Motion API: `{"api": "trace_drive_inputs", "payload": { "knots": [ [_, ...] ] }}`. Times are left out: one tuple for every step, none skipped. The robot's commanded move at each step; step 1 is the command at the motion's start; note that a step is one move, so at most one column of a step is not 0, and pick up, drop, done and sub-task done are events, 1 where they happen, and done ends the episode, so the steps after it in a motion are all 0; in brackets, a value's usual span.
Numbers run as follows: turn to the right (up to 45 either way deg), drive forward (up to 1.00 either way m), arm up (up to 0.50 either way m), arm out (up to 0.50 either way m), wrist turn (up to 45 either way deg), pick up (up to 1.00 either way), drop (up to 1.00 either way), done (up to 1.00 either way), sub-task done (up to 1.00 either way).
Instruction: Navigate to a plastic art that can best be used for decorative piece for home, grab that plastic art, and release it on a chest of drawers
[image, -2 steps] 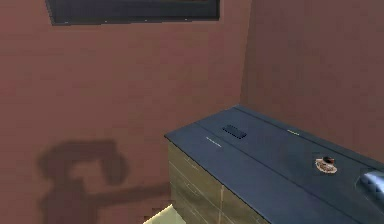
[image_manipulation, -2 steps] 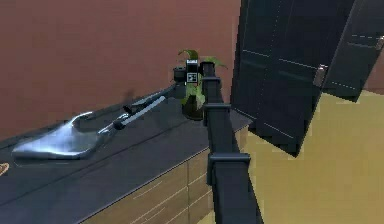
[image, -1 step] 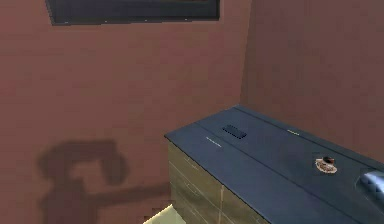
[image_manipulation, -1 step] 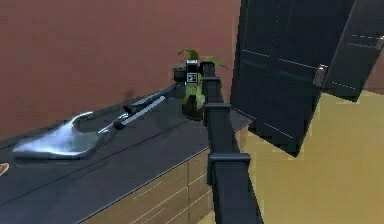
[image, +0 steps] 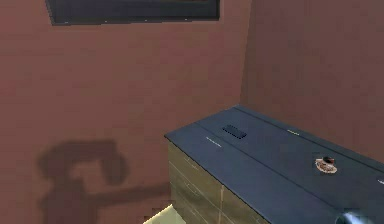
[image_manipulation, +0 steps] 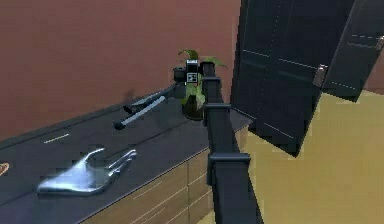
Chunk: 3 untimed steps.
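Note:
A silvery, glossy hand-shaped sculpture (image_manipulation: 90, 170) lies flat on the dark grey top of the chest of drawers (image_manipulation: 60, 135), toward the arm side view's left. Its tip also shows at the forward view's bottom right (image: 356, 217). My arm (image_manipulation: 225, 165) rises over the chest's edge. The gripper (image_manipulation: 128, 120) stretches left from the white marker squares, low over bare tabletop, up and right of the sculpture. It holds nothing.
A green plant in a dark pot (image_manipulation: 196, 92) stands on the chest right behind the wrist. A small dark flat item (image: 236, 132) and a round brownish one (image: 324, 165) lie on the top. Dark wardrobe doors (image_manipulation: 290, 70) stand at the right. A dark framed panel (image: 135, 10) hangs on the brown wall.

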Motion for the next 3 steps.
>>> {"api": "trace_drive_inputs", "payload": {
  "knots": [
    [0.0,0.00,0.06,0.00,0.0,0.00,0.00,0.00,0.00],
    [0.0,0.00,0.00,-0.08,0.0,0.00,0.00,0.00,0.00],
    [0.0,0.00,0.00,0.00,0.0,0.00,0.00,1.00,0.00]
  ]
}}
